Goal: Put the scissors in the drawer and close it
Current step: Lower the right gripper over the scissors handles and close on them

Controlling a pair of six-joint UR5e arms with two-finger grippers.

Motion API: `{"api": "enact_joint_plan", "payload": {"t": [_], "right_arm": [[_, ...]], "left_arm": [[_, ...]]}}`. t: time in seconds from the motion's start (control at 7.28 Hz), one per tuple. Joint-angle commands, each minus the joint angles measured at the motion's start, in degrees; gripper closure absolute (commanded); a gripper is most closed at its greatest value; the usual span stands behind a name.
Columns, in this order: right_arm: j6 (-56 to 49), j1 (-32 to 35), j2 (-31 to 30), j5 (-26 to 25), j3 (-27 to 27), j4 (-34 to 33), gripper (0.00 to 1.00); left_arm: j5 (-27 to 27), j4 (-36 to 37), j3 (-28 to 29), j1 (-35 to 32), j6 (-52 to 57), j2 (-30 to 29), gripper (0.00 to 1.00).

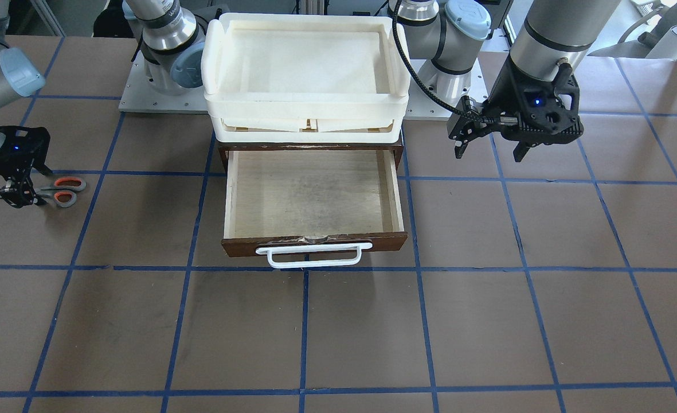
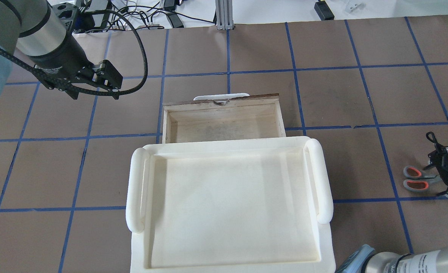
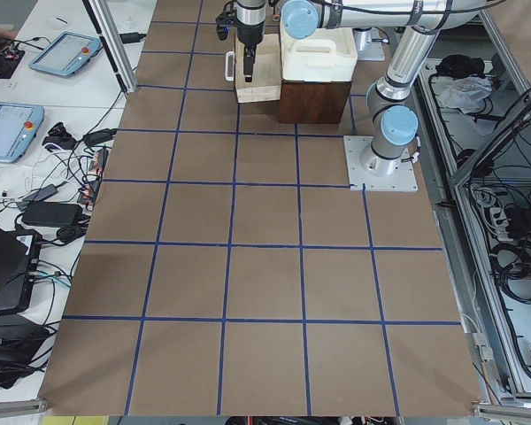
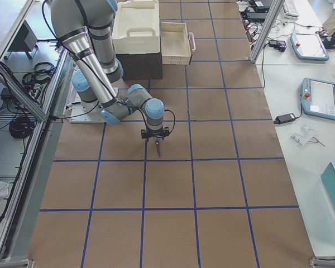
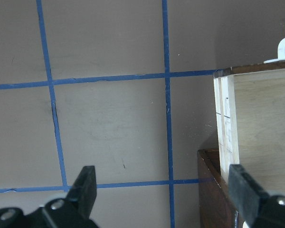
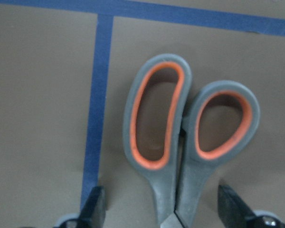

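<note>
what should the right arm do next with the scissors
Probably close the right end effector: its fingers straddle the scissors just below the handle loops, with gaps on either side, and the drawer already stands open.

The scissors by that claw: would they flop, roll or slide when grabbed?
Probably stiff: the scissors have solid-looking moulded handles. Unlikely to roll, since they lie flat on the table. They might skid or pivot on that smooth surface if the right gripper, open astride the handle necks, closes off-centre.
</note>
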Motion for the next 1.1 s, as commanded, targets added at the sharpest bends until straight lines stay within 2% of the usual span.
{"api": "enact_joint_plan", "payload": {"t": [0.0,0.41,0.55,0.96], "right_arm": [[0.0,0.0,0.0,-0.1,0.0,0.0,0.42],[0.0,0.1,-0.1,-0.2,-0.1,0.0,0.79],[-0.1,0.1,-0.1,-0.2,-0.3,0.0,0.88],[1.0,1.0,-1.2,0.0,-1.2,0.1,0.88]], "left_arm": [[0.1,-0.1,-0.1,0.0,0.0,0.0,0.0],[0.0,0.0,-0.1,0.0,0.1,0.0,0.0],[0.0,0.0,-0.1,0.0,0.0,0.0,0.0],[0.0,0.1,-0.1,0.0,0.0,0.0,0.0]]}}
